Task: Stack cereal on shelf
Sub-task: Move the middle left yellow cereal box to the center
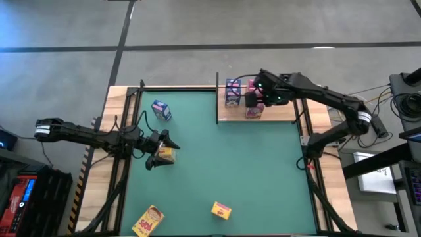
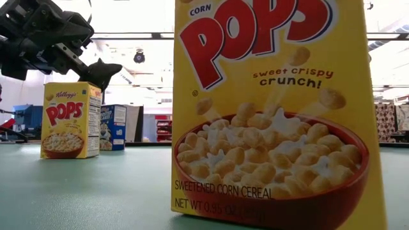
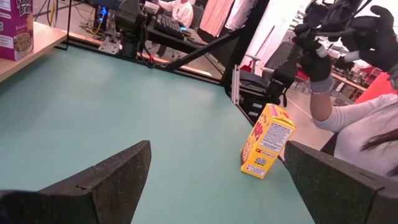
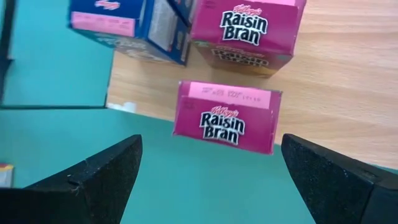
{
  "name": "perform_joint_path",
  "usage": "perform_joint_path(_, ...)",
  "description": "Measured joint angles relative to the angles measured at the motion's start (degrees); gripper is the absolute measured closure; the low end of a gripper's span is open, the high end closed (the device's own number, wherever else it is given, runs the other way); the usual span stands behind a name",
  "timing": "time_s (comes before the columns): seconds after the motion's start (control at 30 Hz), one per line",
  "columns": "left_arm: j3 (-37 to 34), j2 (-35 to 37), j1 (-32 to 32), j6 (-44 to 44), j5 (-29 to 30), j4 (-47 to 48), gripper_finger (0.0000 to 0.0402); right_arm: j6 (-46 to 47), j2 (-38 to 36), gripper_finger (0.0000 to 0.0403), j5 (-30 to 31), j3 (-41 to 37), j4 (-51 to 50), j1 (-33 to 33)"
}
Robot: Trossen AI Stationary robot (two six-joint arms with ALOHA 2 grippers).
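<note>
While both dark arms hang above the green table mat, the light-wood shelf board at its far right edge carries two blue cereal boxes and three magenta Raisin Bran boxes, one at the board's front edge. The right gripper hovers directly over these, fingers spread wide, holding nothing. The left gripper hovers by a yellow Corn Pops box, jaws apart and empty. Loose on the mat lie another blue box and two yellow boxes near the front edge.
</note>
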State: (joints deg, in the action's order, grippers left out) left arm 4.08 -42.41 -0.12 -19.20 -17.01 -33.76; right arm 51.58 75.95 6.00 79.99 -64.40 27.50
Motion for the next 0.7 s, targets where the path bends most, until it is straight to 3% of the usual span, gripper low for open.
perform_joint_path(0.7, 0.0, 0.0, 0.0, 0.0, 0.0, 0.0, 0.0049, -7.8, -7.4, 0.0030, 1.8, -2.4, 2.2, -14.5)
